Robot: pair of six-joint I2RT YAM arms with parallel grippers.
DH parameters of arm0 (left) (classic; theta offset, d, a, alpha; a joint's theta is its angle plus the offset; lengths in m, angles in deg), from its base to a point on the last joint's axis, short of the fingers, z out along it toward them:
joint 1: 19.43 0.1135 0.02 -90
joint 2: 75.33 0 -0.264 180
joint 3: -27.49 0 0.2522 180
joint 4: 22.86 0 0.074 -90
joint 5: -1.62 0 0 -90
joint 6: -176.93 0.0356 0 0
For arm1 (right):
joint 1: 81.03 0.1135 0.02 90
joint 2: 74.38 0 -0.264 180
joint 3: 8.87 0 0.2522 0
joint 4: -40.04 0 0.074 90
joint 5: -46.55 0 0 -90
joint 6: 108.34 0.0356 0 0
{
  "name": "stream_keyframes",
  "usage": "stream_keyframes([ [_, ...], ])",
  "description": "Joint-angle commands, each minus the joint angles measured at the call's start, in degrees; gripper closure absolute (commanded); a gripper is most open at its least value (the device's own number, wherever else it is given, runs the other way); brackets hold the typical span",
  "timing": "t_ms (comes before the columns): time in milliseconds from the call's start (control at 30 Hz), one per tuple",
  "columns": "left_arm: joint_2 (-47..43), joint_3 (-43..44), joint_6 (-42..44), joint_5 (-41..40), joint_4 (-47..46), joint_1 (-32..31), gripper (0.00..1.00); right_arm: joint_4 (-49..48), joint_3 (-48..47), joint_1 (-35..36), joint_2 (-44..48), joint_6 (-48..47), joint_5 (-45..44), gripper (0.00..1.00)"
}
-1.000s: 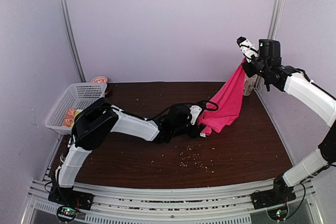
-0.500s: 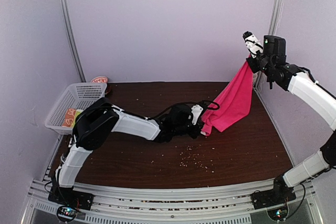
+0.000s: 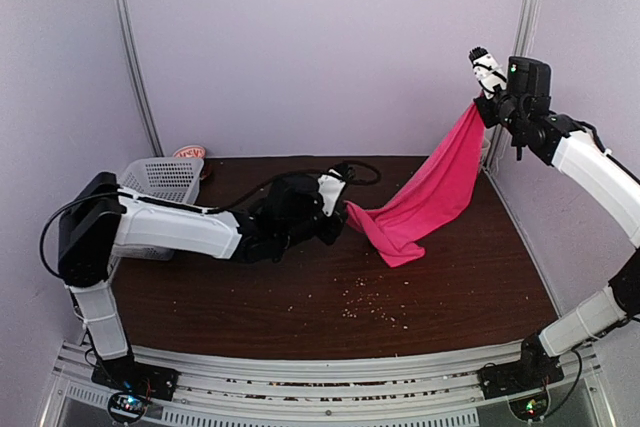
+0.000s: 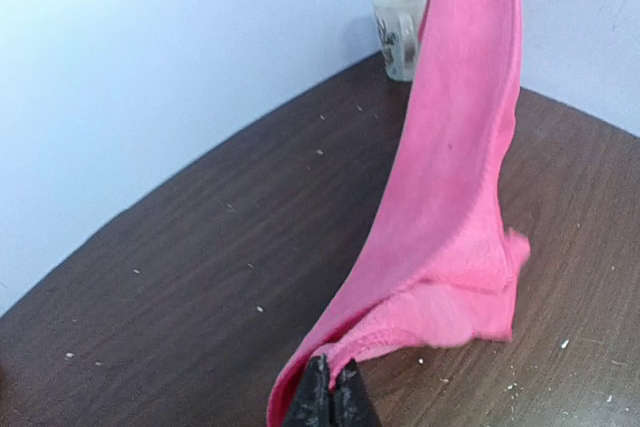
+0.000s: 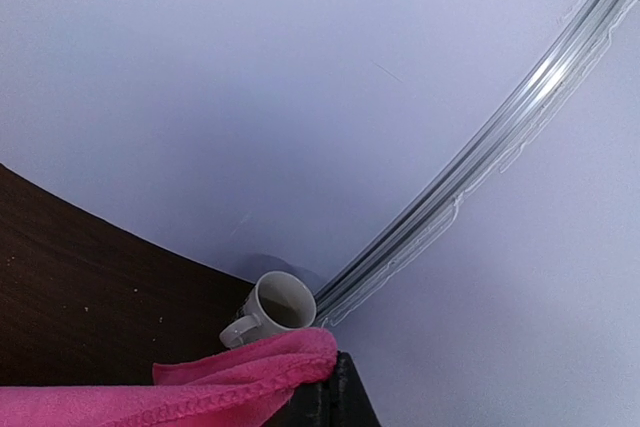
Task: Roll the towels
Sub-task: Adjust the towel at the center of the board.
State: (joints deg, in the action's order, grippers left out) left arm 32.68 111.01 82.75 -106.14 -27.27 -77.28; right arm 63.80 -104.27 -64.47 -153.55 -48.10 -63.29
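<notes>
Top external: the left gripper [image 3: 345,211], pressed together, pinches the pink towel [image 3: 430,192] by its low corner, arm stretched low over the table [image 3: 300,292]. The right gripper [image 3: 482,99] pinches the top corner, arm raised high.
Left wrist: closed fingertips [image 4: 318,395] nip the hem.
Right wrist: closed fingers [image 5: 345,392] clamp the edge near a cream mug [image 5: 270,309].

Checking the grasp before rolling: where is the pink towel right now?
Top view: the pink towel slants over the right half of the table, stretched between the raised right hand by the back-right corner and the low left hand at mid-table.
</notes>
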Motion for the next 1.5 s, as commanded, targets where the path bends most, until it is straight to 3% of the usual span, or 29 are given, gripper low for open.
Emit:
stream_keyframes([
  [0,-5.89,-6.08,4.06,-1.96,-3.68,0.03,1.0,-1.27,1.98,-0.62,1.72,1.64,-0.41,1.0],
  [200,-12.21,-18.33,5.85,14.8,-7.07,-0.08,1.0,-3.12,7.66,-1.59,5.02,1.94,1.4,1.0],
  [400,-17.93,-25.35,6.02,23.89,-5.43,-0.08,0.51,-5.18,11.42,-2.88,6.95,2.25,1.83,1.0],
  [633,-16.07,-23.64,-1.72,18.99,-0.74,0.52,0.24,-7.17,15.19,-3.27,6.96,2.08,1.75,1.0],
  [733,-12.3,-21.28,-6.14,22.48,-1.86,0.35,0.04,-7.7,15.87,-3.33,6.23,2.32,1.69,1.0],
  [900,-5.23,-17.63,-5.81,22.59,-3.94,-2.59,0.02,-7.65,16.36,-3.37,4.29,2.6,1.13,1.0],
  [1033,-3.0,-18.36,3.1,15.97,-5.35,-5.92,0.02,-7.54,16.59,-3.46,3.09,2.82,0.87,1.0],
  [1233,-5.84,-26.61,16.13,10.22,-15.84,-7.47,0.02,-6.72,16.48,-3.46,2.02,3.46,2.1,1.0],
  [1467,0.18,-22.71,31.18,-3.4,-12.99,-10.36,0.02,-6.4,16.78,-3.47,2.12,3.57,2.85,1.0],
])
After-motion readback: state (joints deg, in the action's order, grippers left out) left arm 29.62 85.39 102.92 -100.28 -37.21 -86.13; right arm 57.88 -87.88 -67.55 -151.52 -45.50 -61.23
